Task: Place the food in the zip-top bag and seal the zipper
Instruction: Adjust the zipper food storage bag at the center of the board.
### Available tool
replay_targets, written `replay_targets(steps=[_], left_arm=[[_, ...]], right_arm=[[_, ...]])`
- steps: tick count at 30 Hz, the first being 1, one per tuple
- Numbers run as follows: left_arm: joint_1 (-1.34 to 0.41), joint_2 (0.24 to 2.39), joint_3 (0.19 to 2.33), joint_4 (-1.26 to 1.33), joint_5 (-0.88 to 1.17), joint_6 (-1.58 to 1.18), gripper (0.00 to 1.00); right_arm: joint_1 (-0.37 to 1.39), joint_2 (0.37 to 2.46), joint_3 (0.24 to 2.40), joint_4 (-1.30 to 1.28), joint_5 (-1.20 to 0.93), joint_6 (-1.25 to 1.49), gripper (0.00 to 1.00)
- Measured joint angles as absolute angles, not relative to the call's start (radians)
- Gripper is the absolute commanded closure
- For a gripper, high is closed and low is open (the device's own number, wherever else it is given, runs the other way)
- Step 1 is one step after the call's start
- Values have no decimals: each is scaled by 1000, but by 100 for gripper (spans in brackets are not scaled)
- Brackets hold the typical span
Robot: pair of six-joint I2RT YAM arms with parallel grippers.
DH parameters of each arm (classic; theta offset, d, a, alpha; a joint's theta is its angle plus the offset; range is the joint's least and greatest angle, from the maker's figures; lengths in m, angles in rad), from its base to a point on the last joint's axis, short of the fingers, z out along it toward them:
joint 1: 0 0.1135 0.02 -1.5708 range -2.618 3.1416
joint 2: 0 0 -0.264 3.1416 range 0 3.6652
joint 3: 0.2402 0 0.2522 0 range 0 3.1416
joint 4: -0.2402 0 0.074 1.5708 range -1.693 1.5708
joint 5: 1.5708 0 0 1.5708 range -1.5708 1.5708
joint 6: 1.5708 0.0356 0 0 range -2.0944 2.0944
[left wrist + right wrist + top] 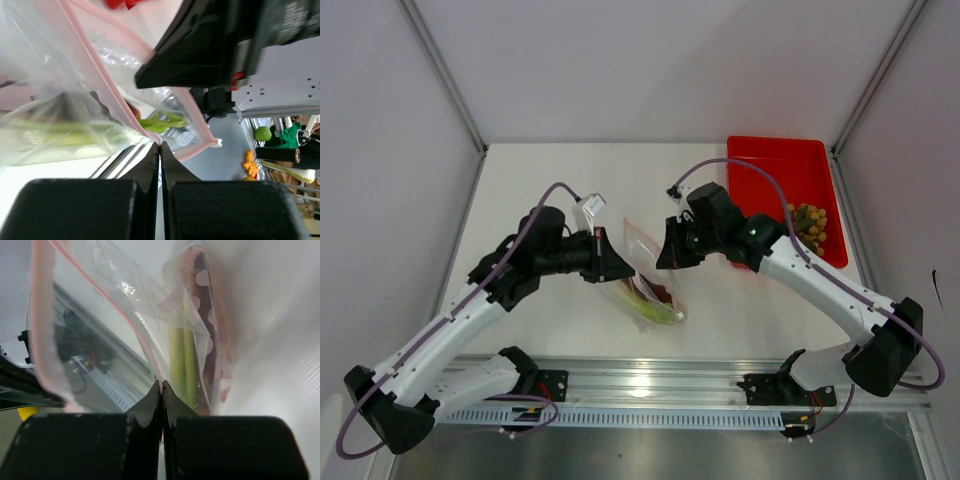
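Mid-table, the zip-top bag (645, 250) is held between the left gripper (622, 268) and right gripper (666, 262), each pinched tight on its pink rim. The stalk (655, 312) and wedge (661, 292) lie inside it; the grapes (809, 226) sit far right in the red tray (760, 160).

Both end effectors (160, 146) (161, 384) pinched closed
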State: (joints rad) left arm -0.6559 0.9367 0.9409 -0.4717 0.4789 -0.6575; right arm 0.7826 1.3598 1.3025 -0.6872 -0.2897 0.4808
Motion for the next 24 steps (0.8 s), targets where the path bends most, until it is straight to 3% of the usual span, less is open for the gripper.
replay_targets(steps=[9,17,24], left_arm=[[-630,950,1455,-582,478,-582,99],[-630,893,1391,-588,463,-548,99],[-627,883,1089,-623,410,-580,50]], right_arm=[[800,1369,1558,-710,-296,462,100],[786,1323,1498,-669,-302,459,100],[771,1303,1330,-631,-321,495,100]])
